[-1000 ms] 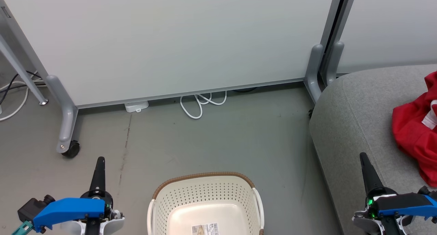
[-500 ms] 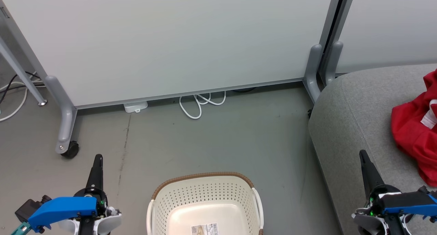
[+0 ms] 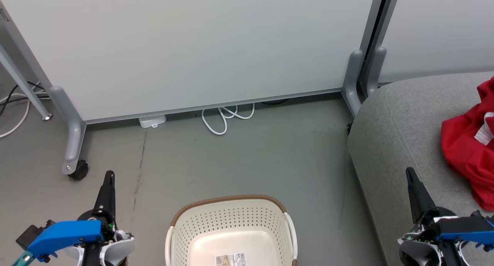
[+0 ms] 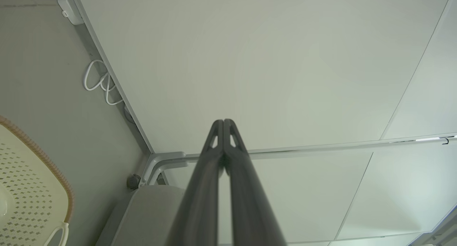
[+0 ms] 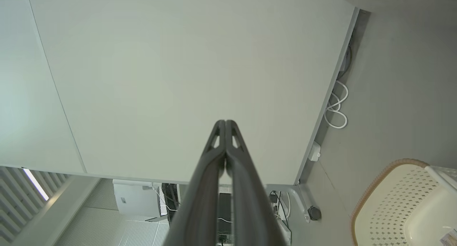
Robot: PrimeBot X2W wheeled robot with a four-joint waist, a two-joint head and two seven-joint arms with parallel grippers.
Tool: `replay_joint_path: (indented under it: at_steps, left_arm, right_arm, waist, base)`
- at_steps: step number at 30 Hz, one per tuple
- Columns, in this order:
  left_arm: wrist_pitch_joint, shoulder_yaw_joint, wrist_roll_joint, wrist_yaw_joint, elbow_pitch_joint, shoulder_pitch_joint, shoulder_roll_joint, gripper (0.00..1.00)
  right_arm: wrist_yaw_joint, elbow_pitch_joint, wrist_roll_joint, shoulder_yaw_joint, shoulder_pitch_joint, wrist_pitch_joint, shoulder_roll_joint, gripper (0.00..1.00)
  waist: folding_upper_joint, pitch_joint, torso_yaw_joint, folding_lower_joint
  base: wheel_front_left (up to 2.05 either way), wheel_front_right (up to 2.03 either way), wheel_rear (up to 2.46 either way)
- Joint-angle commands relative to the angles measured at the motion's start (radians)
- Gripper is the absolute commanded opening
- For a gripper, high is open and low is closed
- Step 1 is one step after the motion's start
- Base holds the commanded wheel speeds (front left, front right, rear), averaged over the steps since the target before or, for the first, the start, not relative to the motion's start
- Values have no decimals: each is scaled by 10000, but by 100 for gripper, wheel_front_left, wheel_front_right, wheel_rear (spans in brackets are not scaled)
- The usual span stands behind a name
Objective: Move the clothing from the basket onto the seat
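A tall pale partition panel [image 3: 193,46] is seen across the back of the head view, carried on grey legs, with a second panel set just beside it at the right. A grey floor [image 3: 270,154] is spread below it. The seat [image 3: 393,134], upholstered in light grey fabric with a seam line, is found at the right of the head view, its rounded corner close to the panel legs. The clothing [image 3: 467,154] is laid on the seat as a crumpled red heap with a patch of white showing, cut by the right edge of the view; whether one garment or two is seen cannot be told. The basket [image 3: 231,199], cream and perforated with a brown woven rim and white side handles, is placed on the floor at the bottom centre, well apart from the clothing.

The left claw [image 3: 110,175] is held over the floor left of the basket, and the right claw [image 3: 408,170] over the front of the seat, near the clothing but apart from it. In each wrist view the two dark fingers are pressed together at their tips, with nothing pinched.

A white cable [image 3: 222,119] is looped under the panel, a small white box [image 3: 152,121] is set beside it, and a black caster [image 3: 78,169] is fitted to the left leg. A barcode label [image 3: 231,259] is stuck inside the basket.
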Motion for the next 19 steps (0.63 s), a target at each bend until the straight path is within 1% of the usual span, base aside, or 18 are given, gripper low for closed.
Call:
replay_joint_path:
  at_steps: [1,10,19]
  left_arm:
    - [74,86,-215,-107,-62,-136,26,0]
    - [225,147,-804,-114,-103,-170,21,0]
    - [233,156,-787,-105,-102,-156,14,0]
  right_arm:
    - [4,-57,211,-21,-131,51,-63,0]
    - [4,-80,811,-30,-156,210,-65,0]
    - [4,-81,815,-29,-157,217,-64,0]
  waist:
    - [-1,0,-3,-1]
    - [-1,-2,-23,-1]
    - [-1,-2,-25,-1]
  base:
    - [0,0,0]
    - [0,0,0]
    - [0,0,0]
